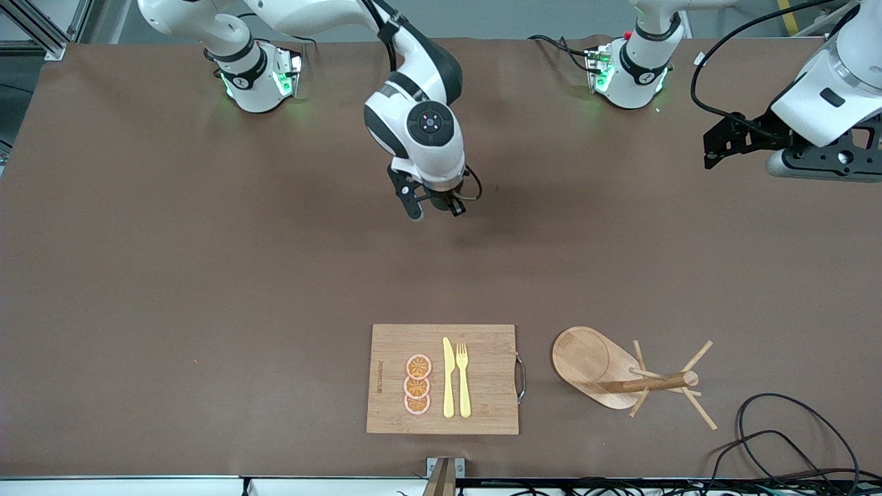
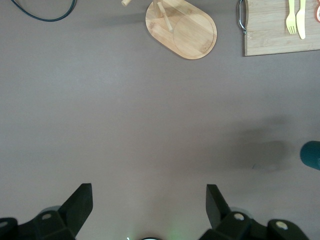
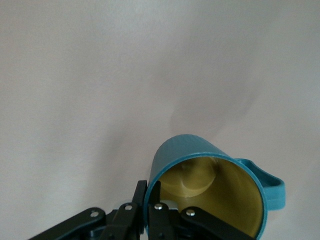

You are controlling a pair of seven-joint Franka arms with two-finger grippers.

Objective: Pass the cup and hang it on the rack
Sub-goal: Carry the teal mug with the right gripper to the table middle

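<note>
The cup (image 3: 210, 186), teal outside and yellow-ochre inside, hangs in the air over the bare middle of the table. My right gripper (image 3: 151, 196) is shut on its rim wall, one finger inside and one outside, with the handle (image 3: 270, 185) pointing away from the fingers. In the front view the right gripper (image 1: 436, 205) mostly hides the cup. An edge of the cup (image 2: 312, 155) shows in the left wrist view. The rack (image 1: 623, 375) stands near the front edge, toward the left arm's end. My left gripper (image 1: 711, 147) hangs open and empty above the table's left-arm end, fingers (image 2: 80, 202) wide apart.
A bamboo cutting board (image 1: 482, 406) lies beside the rack (image 2: 192, 35), carrying a yellow knife (image 1: 448, 379), a fork (image 1: 463, 380) and orange slices (image 1: 417, 384). Black cables (image 1: 778, 441) coil at the front corner by the left arm's end.
</note>
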